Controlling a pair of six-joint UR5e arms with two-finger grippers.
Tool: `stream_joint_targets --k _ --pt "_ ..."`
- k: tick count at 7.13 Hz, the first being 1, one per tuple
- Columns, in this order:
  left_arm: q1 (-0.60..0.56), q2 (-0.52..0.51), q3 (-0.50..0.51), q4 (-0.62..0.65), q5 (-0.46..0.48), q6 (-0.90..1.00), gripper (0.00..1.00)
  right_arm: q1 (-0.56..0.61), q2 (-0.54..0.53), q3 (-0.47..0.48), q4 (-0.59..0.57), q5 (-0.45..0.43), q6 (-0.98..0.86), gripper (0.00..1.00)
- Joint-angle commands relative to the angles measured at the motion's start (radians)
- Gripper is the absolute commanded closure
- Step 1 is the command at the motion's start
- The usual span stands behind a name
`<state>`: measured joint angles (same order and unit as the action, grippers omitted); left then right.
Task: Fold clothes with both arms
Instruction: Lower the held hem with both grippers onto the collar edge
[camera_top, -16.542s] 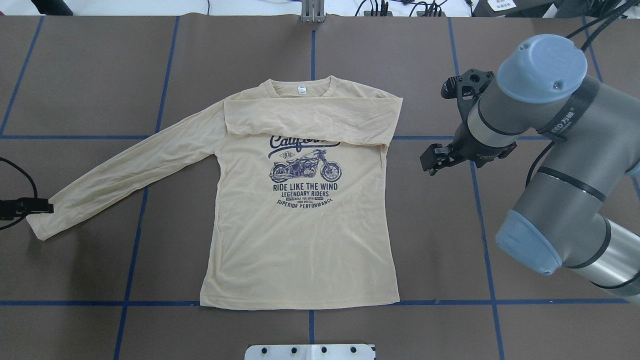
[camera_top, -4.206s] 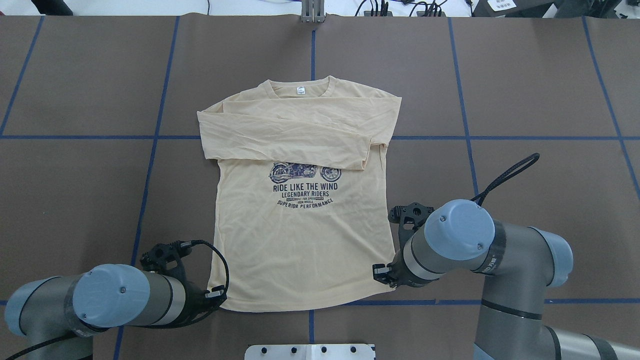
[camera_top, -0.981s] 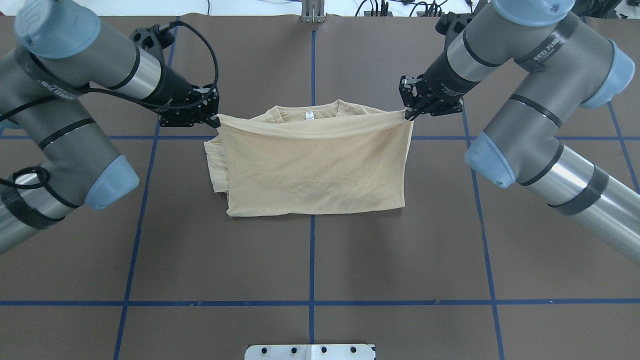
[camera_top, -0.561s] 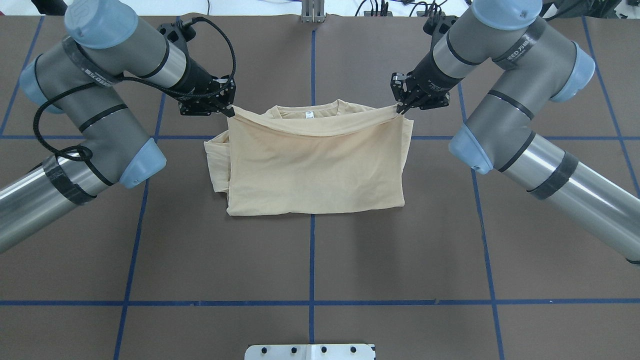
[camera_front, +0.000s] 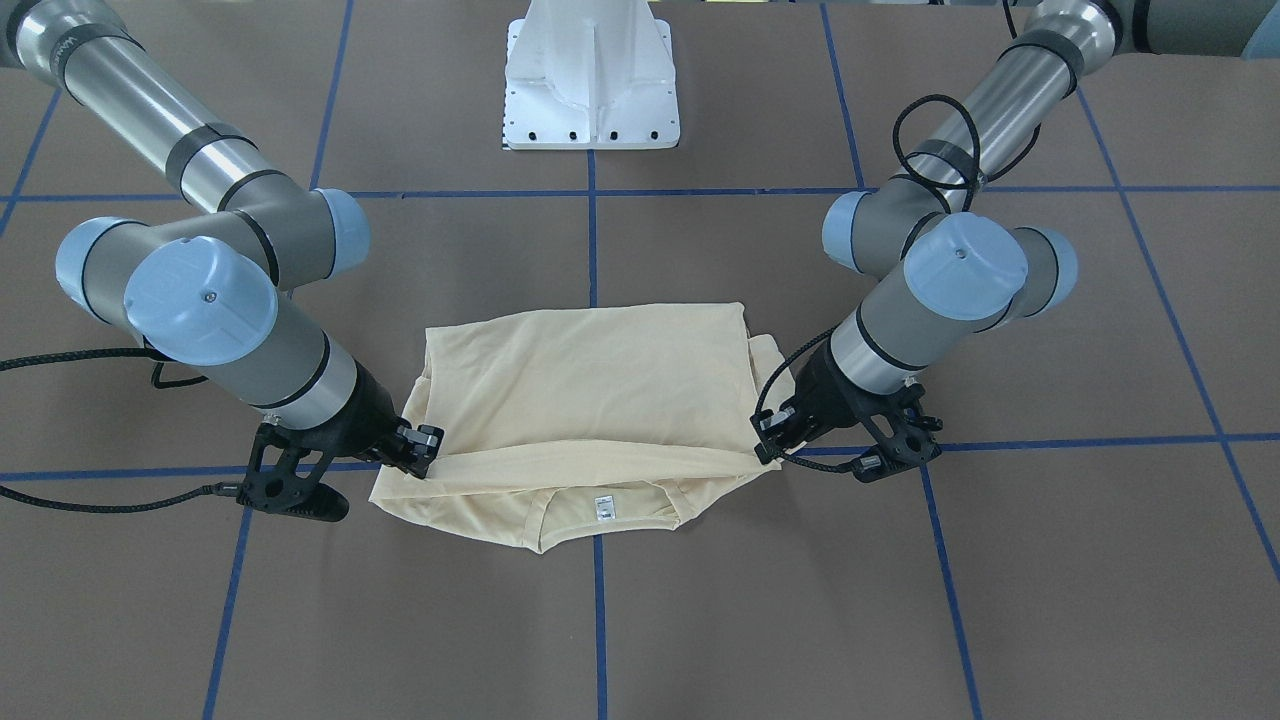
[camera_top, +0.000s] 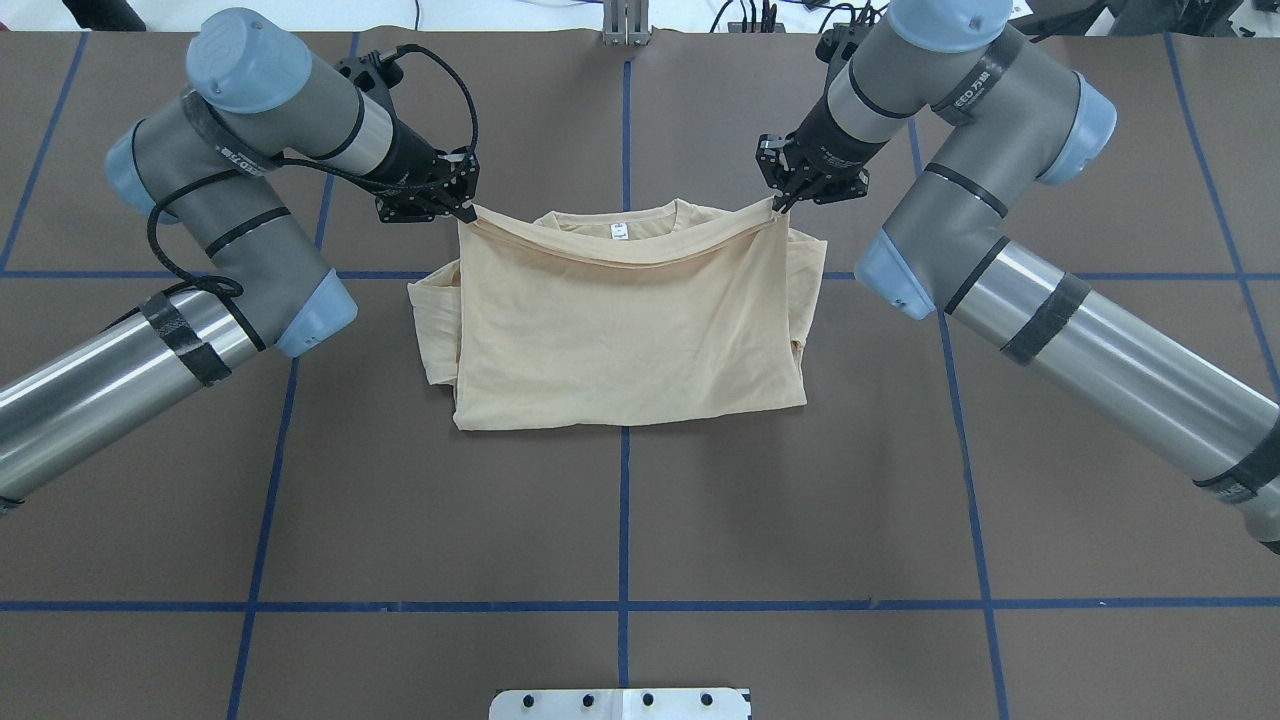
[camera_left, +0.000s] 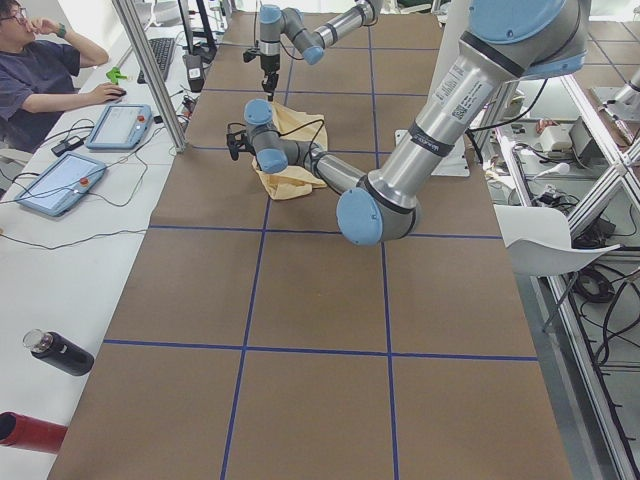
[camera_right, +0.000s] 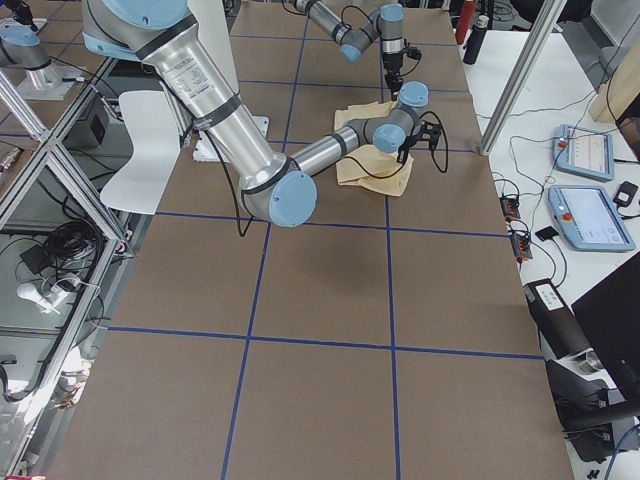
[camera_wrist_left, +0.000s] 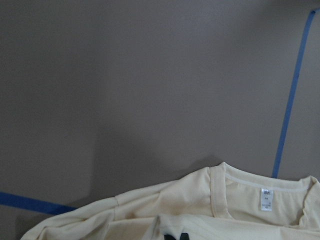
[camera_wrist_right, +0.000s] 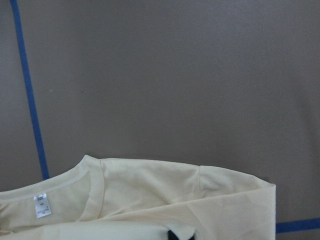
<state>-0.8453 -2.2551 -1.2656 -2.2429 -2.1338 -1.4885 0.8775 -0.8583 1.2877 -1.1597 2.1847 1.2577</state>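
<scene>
The cream-yellow shirt (camera_top: 620, 330) lies folded in half on the brown table, plain back side up, its hem lifted up to the collar. My left gripper (camera_top: 462, 210) is shut on the hem's left corner, and my right gripper (camera_top: 778, 203) is shut on the right corner. The hem sags between them just short of the white neck label (camera_top: 621, 232). From the front, the left gripper (camera_front: 772, 447) and right gripper (camera_front: 425, 462) pinch the same edge above the shirt (camera_front: 590, 390). Both wrist views show the collar and label (camera_wrist_left: 267, 199) (camera_wrist_right: 41, 205), with dark fingertips at the bottom edge.
Blue tape lines (camera_top: 624, 520) grid the table. The white pedestal base (camera_front: 590, 75) stands at the robot's side. A metal post (camera_top: 625, 25) rises at the far edge. A person (camera_left: 40, 70) sits at a side desk with tablets (camera_left: 60, 182); bottles (camera_left: 60, 352) lie nearby.
Both grippers have carried the hem farther from the robot and closer together, up to the collar. The held edge now sags between them, and both arms reach further over the table.
</scene>
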Motion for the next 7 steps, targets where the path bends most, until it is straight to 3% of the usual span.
stream_joint_targets --k 1,3,7 --pt "0.0 -0.009 0.046 -0.011 0.012 0.002 1.0 0.0 0.002 -0.057 0.055 -0.014 -0.001 1.0" --pt "0.0 -0.008 0.095 -0.021 0.038 0.01 1.0 0.001 -0.004 -0.064 0.052 -0.02 -0.001 1.0" --pt "-0.001 -0.034 0.089 -0.02 0.038 -0.002 1.0 -0.003 -0.002 -0.062 0.054 -0.026 0.0 1.0"
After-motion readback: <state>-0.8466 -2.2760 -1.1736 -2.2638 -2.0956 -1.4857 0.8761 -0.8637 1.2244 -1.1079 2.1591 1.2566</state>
